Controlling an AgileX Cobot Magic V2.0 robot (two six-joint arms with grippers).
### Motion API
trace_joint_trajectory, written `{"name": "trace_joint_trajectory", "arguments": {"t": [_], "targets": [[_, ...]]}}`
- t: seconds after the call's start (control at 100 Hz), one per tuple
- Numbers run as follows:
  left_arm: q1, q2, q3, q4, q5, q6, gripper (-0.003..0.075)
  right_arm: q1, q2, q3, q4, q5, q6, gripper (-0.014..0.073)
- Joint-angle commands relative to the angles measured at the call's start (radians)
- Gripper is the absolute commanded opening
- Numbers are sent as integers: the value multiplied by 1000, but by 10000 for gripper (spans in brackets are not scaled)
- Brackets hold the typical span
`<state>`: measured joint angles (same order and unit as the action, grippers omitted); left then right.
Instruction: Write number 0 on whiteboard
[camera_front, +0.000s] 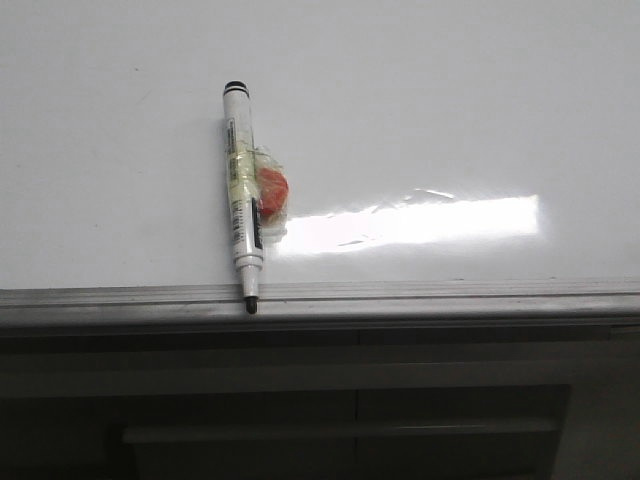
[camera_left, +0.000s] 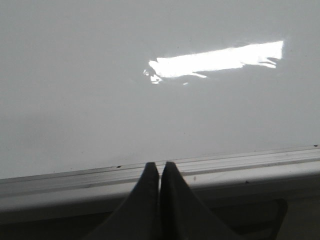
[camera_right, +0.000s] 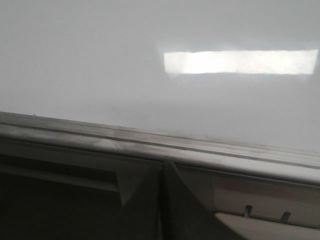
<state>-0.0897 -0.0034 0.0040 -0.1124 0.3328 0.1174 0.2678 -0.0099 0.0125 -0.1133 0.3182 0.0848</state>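
The whiteboard (camera_front: 450, 120) fills most of the front view, glossy white with a grey metal edge strip (camera_front: 400, 297) along its near side. No number 0 shows on it. A white marker (camera_front: 241, 190) with a black tip lies on the board, tip over the edge strip, with clear tape and an orange-red lump (camera_front: 272, 192) on its side. Neither gripper shows in the front view. My left gripper (camera_left: 160, 166) is shut and empty, its tips over the edge strip (camera_left: 240, 162). My right gripper (camera_right: 163, 165) is shut and empty, just short of the strip (camera_right: 150, 141).
Dark grey panelled furniture (camera_front: 300, 410) lies below the board's near edge. A bright lamp reflection (camera_front: 420, 222) lies on the board to the right of the marker; it also shows in the left wrist view (camera_left: 215, 61) and the right wrist view (camera_right: 240, 62).
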Motion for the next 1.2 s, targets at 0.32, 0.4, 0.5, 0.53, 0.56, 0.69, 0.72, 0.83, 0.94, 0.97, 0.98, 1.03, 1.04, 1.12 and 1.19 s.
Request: {"name": "trace_joint_trajectory", "arguments": {"t": [0.32,0.4,0.5,0.53,0.56,0.69,0.72,0.83,0.94,0.97,0.98,1.03,1.04,1.12,1.19], "targets": [[2,-27,33,-1,-53,-8,-20,0,-18,13,-34,-42,-1,-69],[2,-27,33,-1,-53,-8,-20,0,-18,13,-34,-45,-1,-69],[2,-27,33,-1,-53,-8,-20,0,-18,13,-34,-62,-1,-69],[2,-27,33,-1,-53,-8,-20,0,-18,13,-34,-66,-1,-69],[2,-27,33,-1,-53,-8,-20,0,-18,13,-34,-79,-1,-69],[2,-27,33,22,-84,-8,-20,0,-18,13,-25,-238,-1,-69],[2,-27,33,22,-104,-8,-20,0,-18,13,-16,-277,-1,-69],[2,-27,33,20,-201,-8,-20,0,-18,13,40,-416,-1,-69],[2,-27,33,18,-306,-8,-20,0,-18,13,47,-455,-1,-69],[2,-27,33,18,-323,-8,-20,0,-18,13,47,-451,-1,-69],[2,-27,33,18,-333,-8,-20,0,-18,13,47,-451,-1,-69],[2,-27,33,18,-339,-8,-20,0,-18,13,51,-446,3,-69],[2,-27,33,18,-342,-8,-20,0,-18,13,57,-446,6,-69],[2,-27,33,-5,-353,-8,-20,0,-18,13,98,-453,10,-69],[2,-27,33,-122,-355,-8,-20,0,-18,13,151,-457,10,-69]]}}
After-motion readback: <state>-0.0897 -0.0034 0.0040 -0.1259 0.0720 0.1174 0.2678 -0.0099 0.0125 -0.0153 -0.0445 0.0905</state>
